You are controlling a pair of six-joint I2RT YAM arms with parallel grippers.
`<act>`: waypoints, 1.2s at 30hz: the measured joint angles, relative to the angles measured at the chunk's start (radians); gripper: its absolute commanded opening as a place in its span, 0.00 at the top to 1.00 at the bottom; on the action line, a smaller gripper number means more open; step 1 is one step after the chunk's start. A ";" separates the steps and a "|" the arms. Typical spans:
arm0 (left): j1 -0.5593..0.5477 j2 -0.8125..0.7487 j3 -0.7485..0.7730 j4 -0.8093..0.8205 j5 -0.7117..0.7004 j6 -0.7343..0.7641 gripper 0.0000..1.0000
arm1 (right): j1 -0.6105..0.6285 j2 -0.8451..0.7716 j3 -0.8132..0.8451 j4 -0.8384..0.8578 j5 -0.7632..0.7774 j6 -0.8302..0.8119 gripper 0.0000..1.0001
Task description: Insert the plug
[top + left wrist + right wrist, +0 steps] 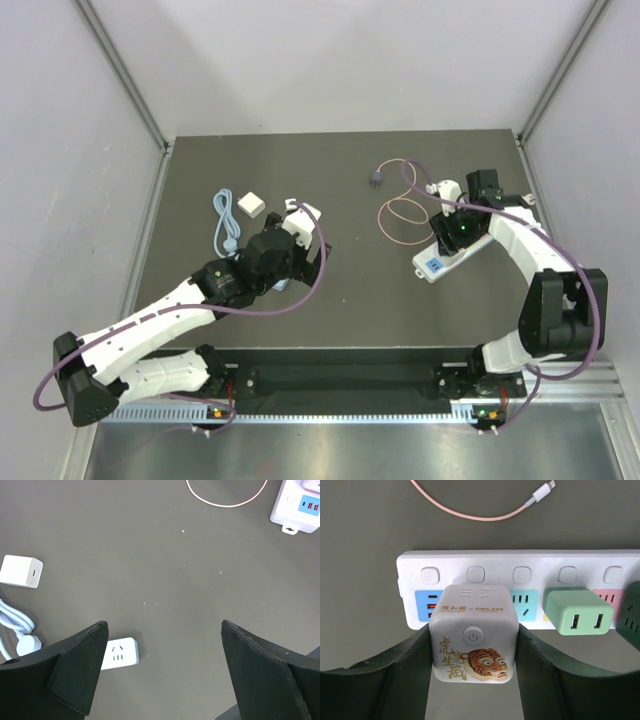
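Note:
The dark grey plug head (375, 178) lies free on the mat at the back, apart from both grippers. Its pink cable (400, 214) loops toward the right arm. The cable (465, 514) and its white tip (542, 492) show in the right wrist view beyond the white power strip (520, 562). My right gripper (474, 650) is shut on a white cube adapter (472, 630) with a tiger picture, which sits against the strip. My left gripper (165, 625) is open and empty above the mat.
A green adapter (572, 610) sits in the strip to the right of the cube. Near the left gripper lie a small white socket block (119, 653), a white charger cube (21, 571) and a light-blue cable (15, 622). The strip's end (295, 505) shows far right.

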 measured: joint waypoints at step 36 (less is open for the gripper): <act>0.000 -0.026 0.000 0.001 0.029 -0.001 0.01 | -0.043 -0.134 -0.202 0.215 -0.011 0.079 0.23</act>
